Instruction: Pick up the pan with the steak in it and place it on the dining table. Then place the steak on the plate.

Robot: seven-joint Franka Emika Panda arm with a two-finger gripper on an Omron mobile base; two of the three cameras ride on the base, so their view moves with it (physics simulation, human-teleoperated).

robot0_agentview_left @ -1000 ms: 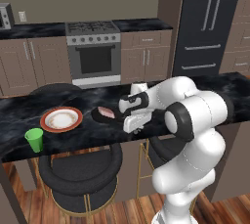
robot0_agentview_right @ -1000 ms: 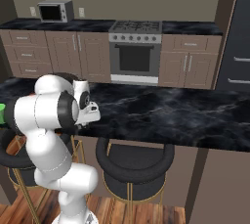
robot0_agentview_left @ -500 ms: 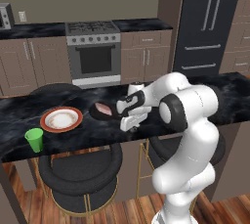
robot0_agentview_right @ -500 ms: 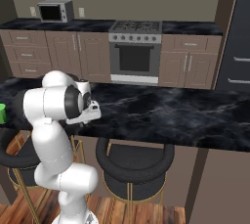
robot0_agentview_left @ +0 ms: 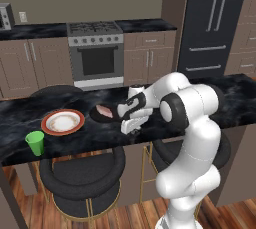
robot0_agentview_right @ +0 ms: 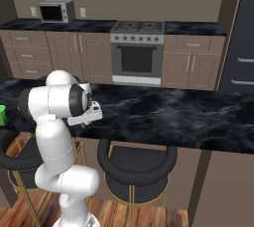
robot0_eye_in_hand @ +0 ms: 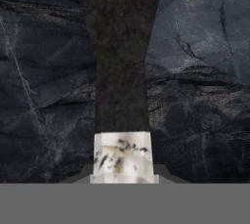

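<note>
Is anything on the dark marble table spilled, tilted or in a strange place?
Nothing stands out. The pan sits flat on the table with the steak inside, beside the plate and the upright green cup.

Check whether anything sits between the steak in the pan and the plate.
Nothing visible does. The steak lies in the pan on the dining table, with bare marble between it and the plate. The green cup stands off to the near side.

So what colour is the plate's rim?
Orange-red around a white centre; the plate shows best in the left base view.
</note>
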